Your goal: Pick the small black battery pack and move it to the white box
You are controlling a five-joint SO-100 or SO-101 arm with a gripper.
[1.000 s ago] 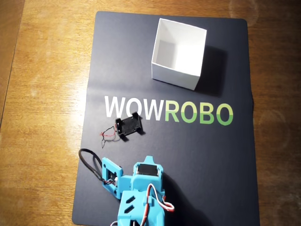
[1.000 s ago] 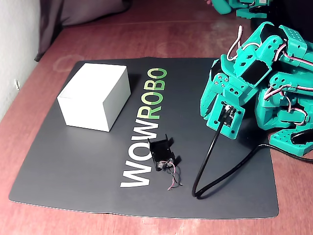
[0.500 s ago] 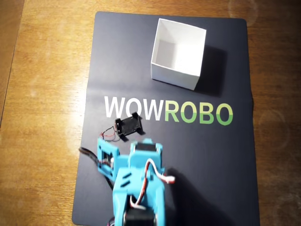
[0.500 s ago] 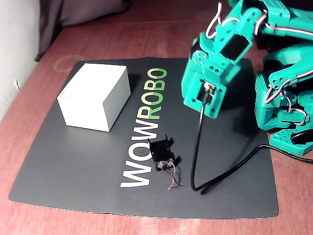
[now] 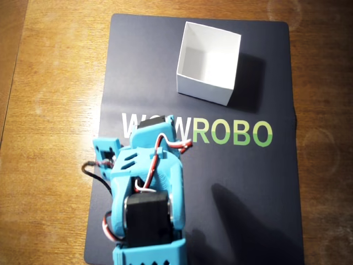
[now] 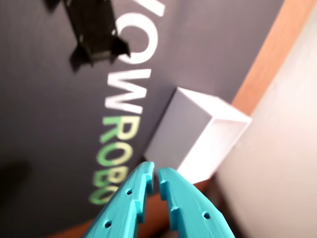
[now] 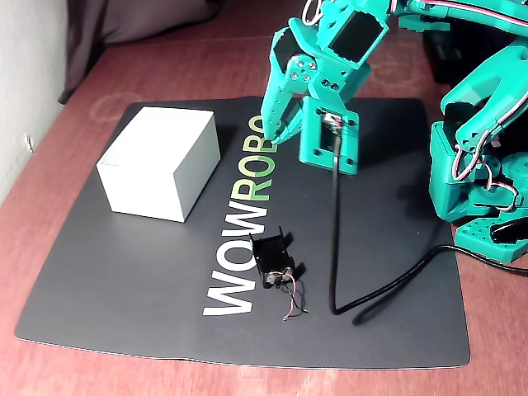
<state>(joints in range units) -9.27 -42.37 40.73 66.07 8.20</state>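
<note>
The small black battery pack (image 7: 272, 257) lies on the black mat beside the white "WOW" letters, its thin red and black wires (image 7: 293, 302) trailing toward the mat's near edge. It shows at the top left of the wrist view (image 6: 96, 29), while the arm hides it in the overhead view. The white box (image 7: 157, 161) (image 5: 208, 63) (image 6: 198, 134) stands open-topped on the mat, with nothing visible inside. My teal gripper (image 7: 271, 136) (image 6: 154, 171) hangs in the air above the "WOW" letters, well above and apart from the pack. Its fingers are together with nothing between them.
A black mat (image 7: 124, 280) printed WOWROBO covers the wooden table (image 5: 49, 110). A black cable (image 7: 363, 304) drops from the wrist camera and loops on the mat right of the pack. The arm's base (image 7: 478, 190) stands at the right edge.
The arm has lifted from its folded pose and swung out over the mat, so it now covers the battery pack in the overhead view. The pack and box have not moved.
</note>
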